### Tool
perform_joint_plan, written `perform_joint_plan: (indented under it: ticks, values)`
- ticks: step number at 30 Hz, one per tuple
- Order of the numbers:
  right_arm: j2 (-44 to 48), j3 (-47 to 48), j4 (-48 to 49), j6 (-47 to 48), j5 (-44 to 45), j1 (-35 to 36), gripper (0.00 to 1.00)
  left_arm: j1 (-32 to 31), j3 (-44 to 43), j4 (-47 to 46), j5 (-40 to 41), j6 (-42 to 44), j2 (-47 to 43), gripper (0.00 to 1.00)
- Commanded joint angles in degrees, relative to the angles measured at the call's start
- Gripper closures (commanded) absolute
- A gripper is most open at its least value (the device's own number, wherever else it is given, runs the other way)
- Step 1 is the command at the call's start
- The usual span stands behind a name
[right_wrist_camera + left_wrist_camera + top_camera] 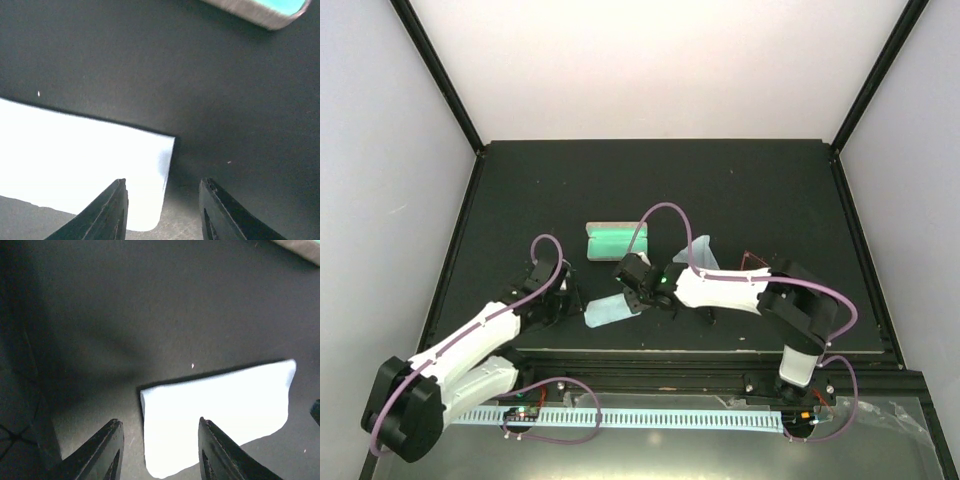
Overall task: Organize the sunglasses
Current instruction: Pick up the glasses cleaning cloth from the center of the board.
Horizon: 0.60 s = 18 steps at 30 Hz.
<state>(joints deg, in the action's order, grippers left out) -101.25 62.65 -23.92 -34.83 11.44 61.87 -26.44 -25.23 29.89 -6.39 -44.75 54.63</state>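
Observation:
A light blue cloth (608, 310) lies flat on the black table between my two grippers. My left gripper (568, 298) is open and empty; in the left wrist view its fingers straddle the left edge of the cloth (220, 410), the gripper (159, 421) just above it. My right gripper (632, 291) is open and empty; in the right wrist view it (163, 181) straddles the right edge of the cloth (75, 160). A thin red-framed pair of sunglasses (753, 260) shows behind the right arm. I cannot make out the black pair.
An open oblong case with a green lining (611, 241) stands behind the cloth, its edge showing in the left wrist view (300, 250) and the right wrist view (260, 9). A second light blue cloth (700, 252) lies partly under the right arm.

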Motion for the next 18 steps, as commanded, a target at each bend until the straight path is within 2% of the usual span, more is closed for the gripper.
perform_joint_plan:
  ticks: [1,5,13,18]
  values:
    - [-3.22,2.44,-3.16,2.33,-2.75,1.64,0.6,-1.95,2.14,2.3,-0.25,-2.99,-1.45,0.6]
    - [-5.57,3.25,-3.98,1.52,-2.83,2.37,0.65,-3.47,3.99,0.54,-0.16,-4.98,-0.75,0.6]
    - [-7.2,2.21,-4.21,0.38,-5.05,2.46,0.68,-5.05,6.3,-3.92,-1.78,-6.53,1.86,0.6]
    - [-8.9,1.82,-3.01,0.06,-8.15,2.43,0.75,-5.45,6.64,-5.36,-2.79,-6.9,3.93,0.66]
